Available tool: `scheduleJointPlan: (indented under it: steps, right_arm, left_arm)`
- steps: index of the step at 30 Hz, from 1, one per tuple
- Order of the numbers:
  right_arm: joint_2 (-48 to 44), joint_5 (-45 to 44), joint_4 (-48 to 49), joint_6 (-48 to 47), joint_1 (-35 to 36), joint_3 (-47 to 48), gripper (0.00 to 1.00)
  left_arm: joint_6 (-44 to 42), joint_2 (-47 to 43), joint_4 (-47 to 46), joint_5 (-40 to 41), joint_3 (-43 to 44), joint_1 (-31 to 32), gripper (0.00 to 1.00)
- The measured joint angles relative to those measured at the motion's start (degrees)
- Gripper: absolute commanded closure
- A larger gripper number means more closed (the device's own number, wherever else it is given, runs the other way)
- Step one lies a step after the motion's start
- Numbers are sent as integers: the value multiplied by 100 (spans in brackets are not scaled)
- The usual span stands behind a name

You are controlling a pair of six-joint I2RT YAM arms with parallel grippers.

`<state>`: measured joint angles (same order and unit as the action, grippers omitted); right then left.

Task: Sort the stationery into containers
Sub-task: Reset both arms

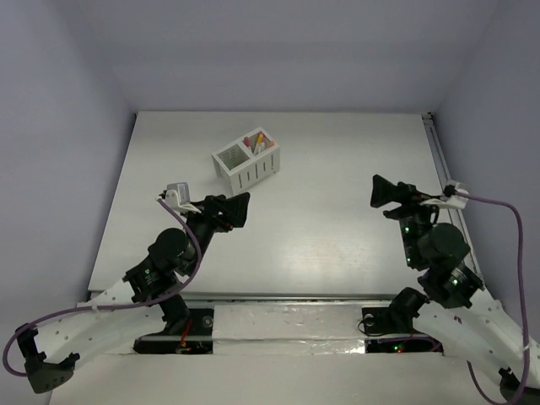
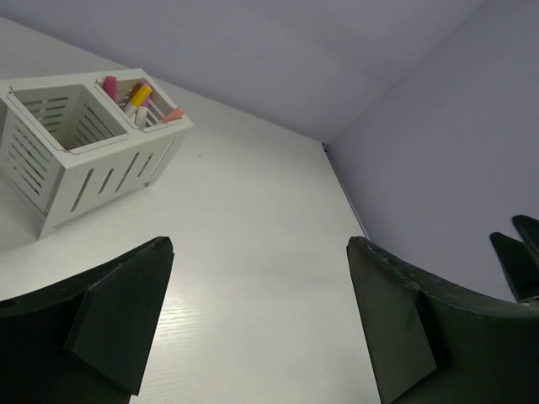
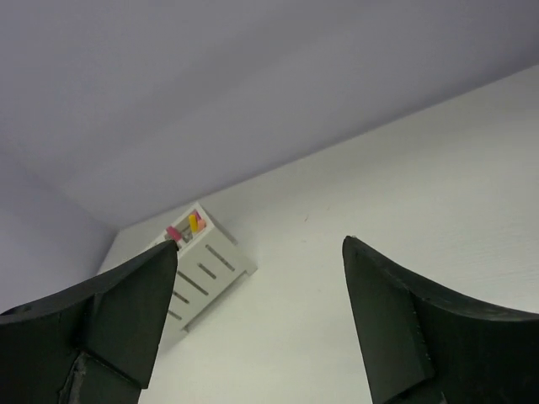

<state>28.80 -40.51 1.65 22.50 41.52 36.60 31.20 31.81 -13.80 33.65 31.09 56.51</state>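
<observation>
The left gripper (image 2: 261,252) is hovering over the white table (image 1: 321,228), its 2 dark fingers (image 2: 118,311) standing spread wide and gripping nothing. The right gripper (image 3: 259,252) is also gaping wide with nothing between its fingers, well apart from the organiser (image 1: 253,175). The organiser is sitting toward the far left of the table. The marker pens (image 1: 256,141) are leaning together in its right-hand compartment, showing pink, yellow and orange caps.

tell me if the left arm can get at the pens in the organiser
Probably yes: the left gripper is open and empty, nothing stands between it and the organiser, and the pens stick up from its open-topped compartment.
</observation>
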Motion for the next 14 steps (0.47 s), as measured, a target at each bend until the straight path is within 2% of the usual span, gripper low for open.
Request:
scheduleJointPlan:
  steps: [4, 14]
  right_arm:
    - [-686, -157, -470, 216, -2, -4, 15]
    - [-1237, -72, -1327, 715, 0, -323, 16]
  left_arm:
    - [-15, -282, 455, -7, 142, 0, 17]
    - [-70, -1320, 1318, 120, 433, 0, 16]
